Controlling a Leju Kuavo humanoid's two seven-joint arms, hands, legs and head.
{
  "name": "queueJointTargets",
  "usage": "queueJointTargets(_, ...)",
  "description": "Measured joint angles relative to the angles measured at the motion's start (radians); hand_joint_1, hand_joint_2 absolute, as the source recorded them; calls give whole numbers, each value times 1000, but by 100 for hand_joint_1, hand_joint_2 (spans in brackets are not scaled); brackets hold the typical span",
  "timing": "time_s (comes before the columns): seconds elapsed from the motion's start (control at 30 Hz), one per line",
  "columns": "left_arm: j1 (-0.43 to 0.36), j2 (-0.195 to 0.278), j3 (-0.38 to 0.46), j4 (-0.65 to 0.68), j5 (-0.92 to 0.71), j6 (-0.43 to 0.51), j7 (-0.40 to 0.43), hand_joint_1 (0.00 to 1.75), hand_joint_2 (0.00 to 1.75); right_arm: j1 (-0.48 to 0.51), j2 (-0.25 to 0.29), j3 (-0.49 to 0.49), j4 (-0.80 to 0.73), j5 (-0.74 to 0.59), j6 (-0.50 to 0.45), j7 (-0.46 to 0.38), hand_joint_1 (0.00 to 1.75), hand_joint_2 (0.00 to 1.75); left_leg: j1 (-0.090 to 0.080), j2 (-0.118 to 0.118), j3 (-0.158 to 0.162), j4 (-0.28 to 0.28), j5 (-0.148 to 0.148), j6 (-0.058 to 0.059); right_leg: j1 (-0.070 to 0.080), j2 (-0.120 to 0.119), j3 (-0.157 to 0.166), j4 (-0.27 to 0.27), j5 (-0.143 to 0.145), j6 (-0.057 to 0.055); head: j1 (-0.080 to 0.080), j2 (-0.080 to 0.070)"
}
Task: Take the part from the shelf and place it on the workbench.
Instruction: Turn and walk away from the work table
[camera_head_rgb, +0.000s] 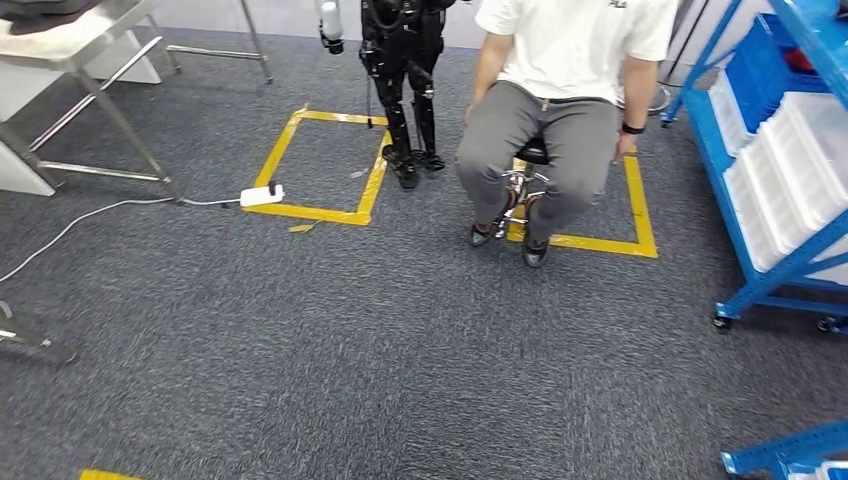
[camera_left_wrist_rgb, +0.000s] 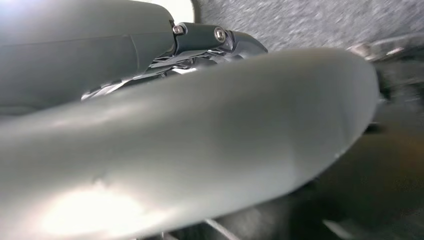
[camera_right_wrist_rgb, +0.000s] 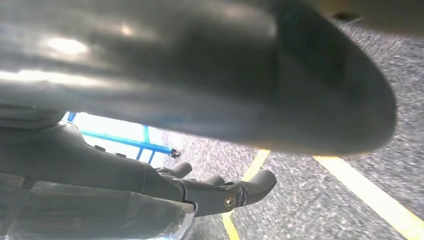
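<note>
The part itself I cannot make out yet; I guess it lies in one of the white bins (camera_head_rgb: 800, 170) on the blue shelf (camera_head_rgb: 745, 265), ahead and to the right of my right hand (camera_right_wrist_rgb: 220, 192). Prob. small, rigid, light; I would take it by its sides. Right hand holds nothing, fingers loosely apart. Left hand (camera_left_wrist_rgb: 220, 42): state I cannot tell, thumb blocks the view. A person (camera_head_rgb: 560, 120) sits on a stool ahead of me, to the right of the workbench (camera_head_rgb: 70, 50)
</note>
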Motion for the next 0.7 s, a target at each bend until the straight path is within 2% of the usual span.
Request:
queueJointTargets(0.03,0,1,4,0,6,-6,16,0,0,1,0,0,0,2,3,1,0,0,0,-4,14,-41,36,3,1,15,2,0,0,0,0,0)
queueJointTargets(0.07,0,2,7,0,12,-9,29,0,0,1,-1,0,0,2,7,1,0,0,1,-19,41,-107,79,7,1,30,5,1,0,1,0,0)
queueJointTargets(0.1,1,5,11,1,17,-10,39,0,0,0,-1,0,0,2,11,1,0,0,1,-43,68,-174,113,11,4,43,5,3,0,2,0,0)
queueJointTargets(0.13,0,7,16,1,21,-10,46,0,0,-1,-1,0,0,2,12,1,0,0,1,-61,88,-226,135,13,6,56,3,5,0,4,0,0)
queueJointTargets(0.17,0,10,20,2,24,-11,50,0,0,-2,-1,0,0,2,13,1,0,0,-1,-75,99,-255,144,16,8,66,-1,6,1,8,1,0)
queueJointTargets(0.2,-1,12,24,2,27,-11,52,0,0,-2,-1,0,0,2,14,1,0,0,-4,-75,102,-265,144,20,8,77,-7,5,3,14,1,0)
queueJointTargets(0.23,-3,13,26,2,28,-11,53,0,0,-1,-1,-1,0,2,14,1,0,0,-7,-62,102,-268,145,24,6,88,-14,3,5,21,1,0)
queueJointTargets(0.27,-4,14,27,2,29,-12,54,0,0,0,-1,-1,0,2,14,1,0,0,-8,-49,103,-274,150,32,6,83,-20,7,6,26,1,0)
queueJointTargets(0.33,-5,16,28,2,29,-12,54,0,0,1,-1,-1,0,2,14,1,0,0,-7,-22,105,-287,161,48,7,36,-48,52,-20,27,3,0)
queueJointTargets(0.37,-4,16,29,2,30,-12,54,0,0,0,-2,-2,0,2,14,1,0,0,-8,-6,105,-290,164,53,7,3,-74,107,-49,23,4,0)
queueJointTargets(0.4,-3,17,30,2,30,-11,56,0,0,-1,-2,-2,0,3,14,1,0,0,-9,9,104,-291,164,56,6,-18,-107,173,-81,21,6,0)
queueJointTargets(0.43,-1,17,31,2,30,-9,58,0,0,-2,-2,-2,0,4,13,1,0,0,-10,25,103,-291,164,57,4,-26,-139,238,-108,22,7,0)
queueJointTargets(0.47,-1,17,32,2,31,-8,62,0,0,-2,-2,-2,0,6,14,1,0,0,-11,42,101,-290,163,57,2,-30,-159,282,-123,26,7,0)
queueJointTargets(0.5,-1,17,33,2,33,-7,66,0,0,-1,-3,-2,0,8,14,1,0,0,-11,56,101,-290,163,56,-1,-33,-158,288,-121,35,7,0)
queueJointTargets(0.53,-1,18,34,2,36,-6,70,0,0,0,-4,-2,0,10,14,1,0,0,-11,69,101,-290,162,54,-4,-40,-134,251,-105,46,7,0)
queueJointTargets(0.57,-1,17,35,2,39,-6,74,0,0,0,-4,-2,0,11,15,1,0,0,-11,81,103,-289,160,51,-8,-56,-94,183,-82,56,8,0)
queueJointTargets(0.6,-1,18,37,2,44,-9,78,0,0,0,-5,-2,0,12,15,2,0,0,-13,93,106,-288,157,46,-10,-83,-52,110,-58,62,9,0)
queueJointTargets(0.63,-1,18,40,2,49,-14,82,0,0,-1,-5,-2,0,14,15,2,0,0,-15,104,110,-287,153,39,-9,-106,-18,51,-38,62,8,0)
queueJointTargets(0.67,-1,19,43,2,52,-20,85,0,0,-2,-5,-2,0,16,16,2,0,0,-18,114,114,-287,149,32,-7,-121,0,18,-27,57,7,0)
queueJointTargets(0.7,-2,19,44,2,54,-25,88,0,0,-3,-5,-2,0,18,17,2,0,0,-19,125,119,-287,146,25,-3,-125,3,9,-21,49,5,0)
